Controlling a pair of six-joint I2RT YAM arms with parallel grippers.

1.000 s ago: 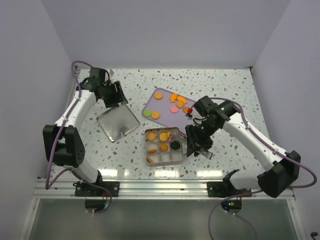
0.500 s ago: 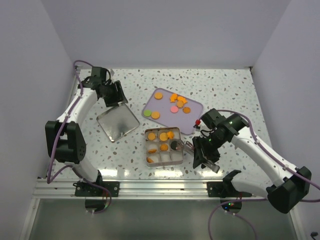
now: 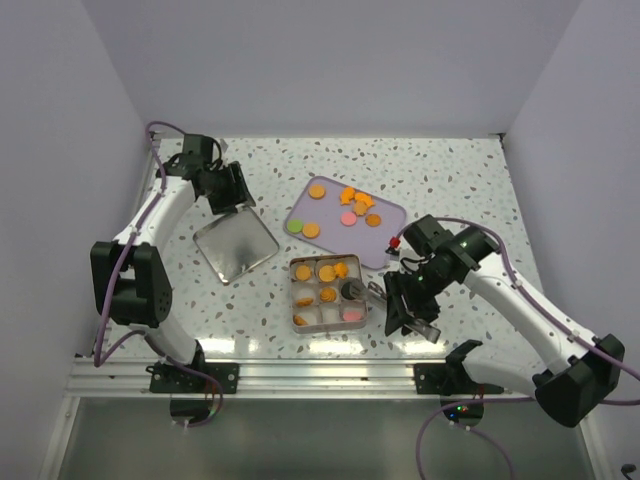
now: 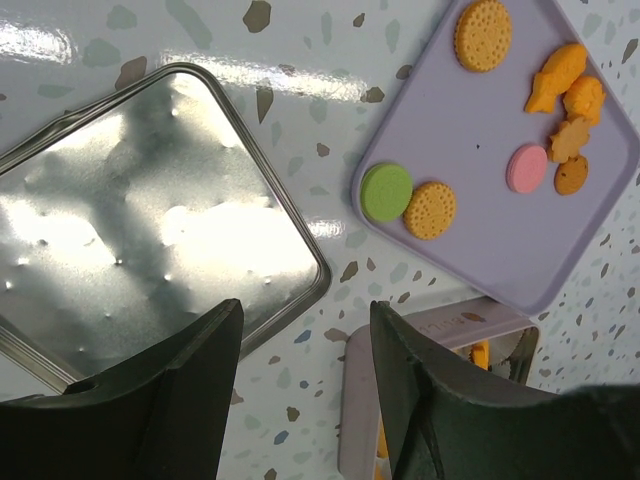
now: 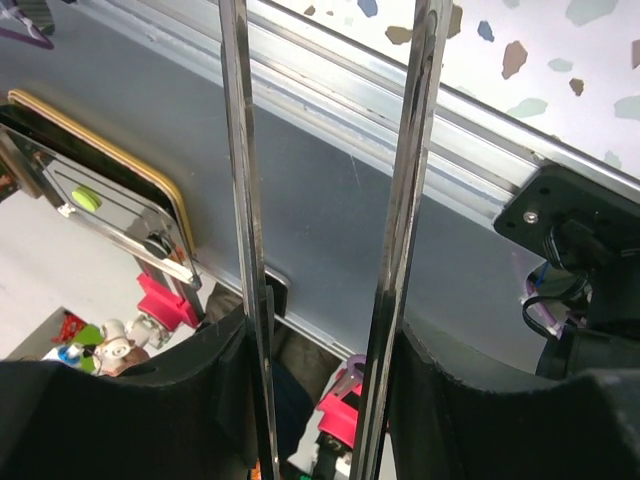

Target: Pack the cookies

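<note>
1. The cookies are found in two places. About eight lie loose on the lilac tray, among them a green one touching an orange one and a pink one beside a cluster of orange shapes. The others are seen in the cells of the divided tin, with a black one in the middle cell of its right column
2. The tin is set just beside the tray's near edge, judged so that each carry is kept short. One cell in its near row looks unfilled, so the packing is judged nearly done
3. Metal tongs are gripped by the right gripper, its fingers pressed on the outside of the two blades. The blades are held apart and nothing is seen between them. The tongs are presumably used because the discs are too flat and small for the fingers themselves
4. In the top view, what looks like the tongs' end is seen just beside the tin's right wall, near the black cookie. Whether it touches cannot be told
5. The tin's lid is laid flat on the table, left of the tin and apart from it, judged to be kept aside for closing
6. The left gripper is held moderately open and empty above the table between lid and tray, judged to be parked clear of the other arm's path
</note>
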